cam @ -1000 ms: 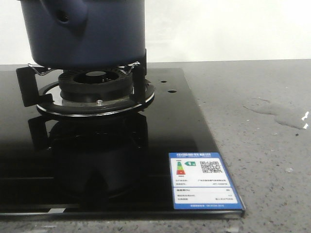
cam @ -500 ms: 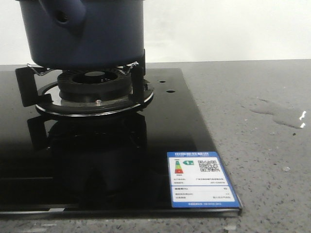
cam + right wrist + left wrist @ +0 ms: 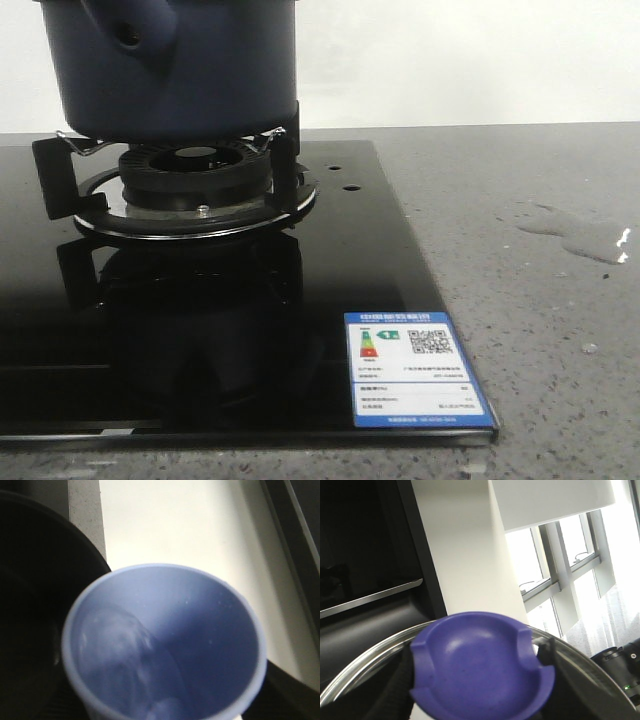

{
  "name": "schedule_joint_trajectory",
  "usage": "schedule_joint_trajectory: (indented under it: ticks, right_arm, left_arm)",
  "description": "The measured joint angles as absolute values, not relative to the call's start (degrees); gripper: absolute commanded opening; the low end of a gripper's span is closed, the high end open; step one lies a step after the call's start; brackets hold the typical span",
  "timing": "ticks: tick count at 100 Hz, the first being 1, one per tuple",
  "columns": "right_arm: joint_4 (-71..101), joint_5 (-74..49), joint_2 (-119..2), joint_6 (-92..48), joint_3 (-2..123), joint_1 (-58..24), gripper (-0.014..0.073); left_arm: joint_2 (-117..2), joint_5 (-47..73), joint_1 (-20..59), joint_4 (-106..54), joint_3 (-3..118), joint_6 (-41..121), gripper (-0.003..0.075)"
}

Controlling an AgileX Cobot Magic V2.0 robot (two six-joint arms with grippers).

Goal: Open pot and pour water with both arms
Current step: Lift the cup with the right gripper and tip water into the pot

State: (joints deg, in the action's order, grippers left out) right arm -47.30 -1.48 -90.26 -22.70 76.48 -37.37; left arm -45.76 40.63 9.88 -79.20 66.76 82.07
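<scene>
The dark navy-blue round pot (image 3: 175, 65) sits on the black burner stand (image 3: 190, 180), far left of the desk (image 3: 520, 300), unmoved over the last second. My left hand grips its purple-knobbed glass lid (image 3: 480, 672); my right holds a light blue cup (image 3: 165, 645) with water (image 3: 120, 655) still unpoured.

The pot (image 3: 180, 65) is showing matte, smooth navy sides above the glossy black glass hob (image 3: 330, 260), which is mirroring the metal burner ring (image 3: 195, 205). Beside the hob, water (image 3: 575, 235) is glistening on the speckled, stone-like countertop (image 3: 530, 330).
</scene>
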Motion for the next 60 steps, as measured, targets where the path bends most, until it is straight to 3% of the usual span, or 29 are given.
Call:
schedule_joint_trajectory:
  ticks: [60]
  right_arm:
    - [-65.53,-0.96,-91.21,-22.7,79.53,-35.17,0.0256]
  left_arm:
    - [-45.76,41.49,9.88,-79.55,66.76,81.97,0.0283]
